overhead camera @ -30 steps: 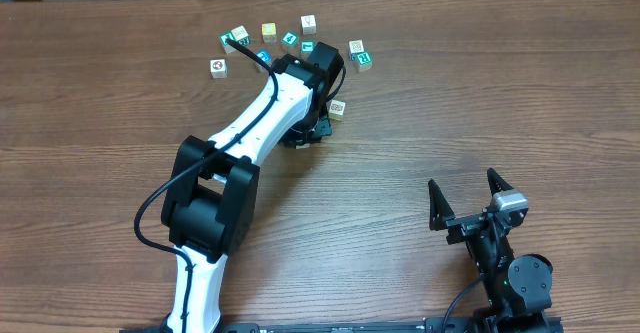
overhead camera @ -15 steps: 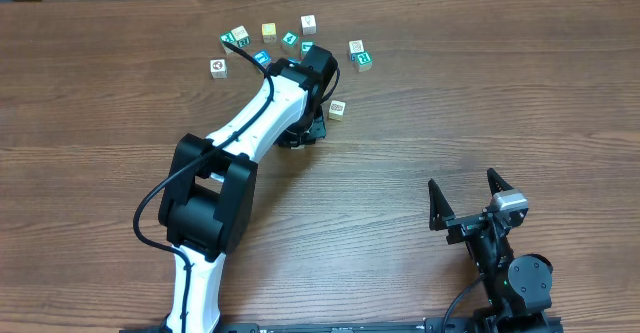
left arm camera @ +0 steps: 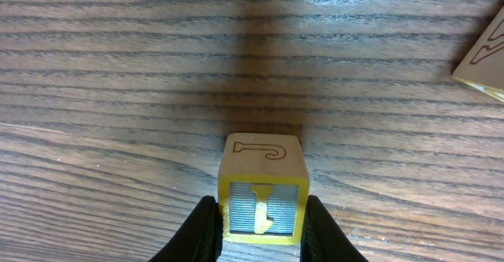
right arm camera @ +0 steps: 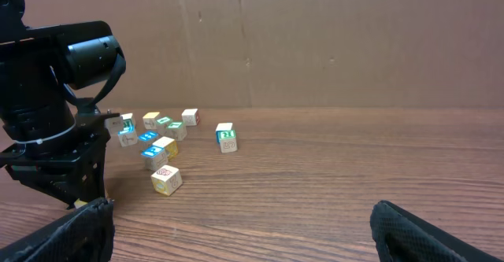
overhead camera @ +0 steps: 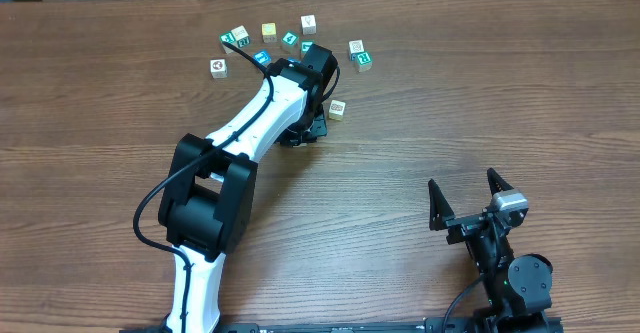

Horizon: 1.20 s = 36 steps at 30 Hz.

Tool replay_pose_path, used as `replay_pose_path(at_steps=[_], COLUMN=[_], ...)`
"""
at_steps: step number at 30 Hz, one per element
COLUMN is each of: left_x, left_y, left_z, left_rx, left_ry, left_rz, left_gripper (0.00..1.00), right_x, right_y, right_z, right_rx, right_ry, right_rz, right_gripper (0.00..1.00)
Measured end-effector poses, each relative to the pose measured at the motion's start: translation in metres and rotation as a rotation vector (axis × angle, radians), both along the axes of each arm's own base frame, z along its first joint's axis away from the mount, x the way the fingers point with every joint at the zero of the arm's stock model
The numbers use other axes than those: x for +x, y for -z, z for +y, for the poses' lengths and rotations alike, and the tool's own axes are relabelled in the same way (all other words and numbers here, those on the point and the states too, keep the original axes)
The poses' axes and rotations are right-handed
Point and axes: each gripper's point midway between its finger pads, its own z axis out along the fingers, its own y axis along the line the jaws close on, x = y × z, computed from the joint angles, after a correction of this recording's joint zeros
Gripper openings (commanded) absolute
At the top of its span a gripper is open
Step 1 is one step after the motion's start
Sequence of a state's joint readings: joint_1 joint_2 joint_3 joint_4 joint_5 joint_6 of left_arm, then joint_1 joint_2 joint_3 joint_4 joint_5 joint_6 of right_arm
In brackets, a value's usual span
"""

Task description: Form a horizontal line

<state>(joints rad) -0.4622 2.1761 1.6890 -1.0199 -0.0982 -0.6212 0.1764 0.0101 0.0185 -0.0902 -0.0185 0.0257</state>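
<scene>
- Wood-grain surface point(overhead camera: 480, 93) all the way across, and a plain cardboard wall point(right arm camera: 354, 42) behind it in the right wrist view.
- The loose cubes point(overhead camera: 269, 32) sit in a rough arc at the far side of the surface. Most of them are apart from each other, so we see a scatter and not a row.
- A few of them have teal faces, like the teal-faced cube point(overhead camera: 364, 60) at the right end of the arc.
- The left arm point(overhead camera: 250, 123) reaches out to that bunch, its wrist right under the arc.
- The left pincer point(left arm camera: 262, 230) is pinching a yellow-faced cube point(left arm camera: 262, 187), one finger pressed on each side. The top face is cream with an outlined letter.
- We can't tell if that cube touches the surface or hangs just above it.
- A cream cube with a dark printed mark point(overhead camera: 337, 108) sits on its own, just right of the left wrist.
- One pale cube point(left arm camera: 484, 57) pokes into the upper right corner of the left wrist view, well apart from the pinched one.
- The right pincer point(overhead camera: 462, 188) is near the front right of the surface, fingers spread wide with nothing between them, far from all the cubes.
</scene>
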Motion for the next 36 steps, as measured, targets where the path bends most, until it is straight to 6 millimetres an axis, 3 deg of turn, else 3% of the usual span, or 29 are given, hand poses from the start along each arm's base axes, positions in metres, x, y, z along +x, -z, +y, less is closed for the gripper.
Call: replay_pose_path(at_steps=[25, 32, 36], left_x=[-0.0029, -0.0030, -0.0031], left_y=[0.0004, 0.0004, 0.0004], left_z=[-0.0021, -0.0021, -0.0021], left_rx=[-0.009, -0.009, -0.009], left_ry=[0.053, 0.054, 0.056], left_rz=[0.017, 0.018, 0.018], left_gripper=[0.18, 0.23, 0.32], right_x=[0.0000, 0.0000, 0.0000], right_y=[0.0001, 0.0001, -0.0001], right_z=[0.0001, 0.0001, 0.0001], right_rx=[0.000, 0.000, 0.000], right_ry=[-0.001, 0.000, 0.000], right_rz=[0.000, 0.000, 0.000], right_gripper=[1.00, 1.00, 1.00])
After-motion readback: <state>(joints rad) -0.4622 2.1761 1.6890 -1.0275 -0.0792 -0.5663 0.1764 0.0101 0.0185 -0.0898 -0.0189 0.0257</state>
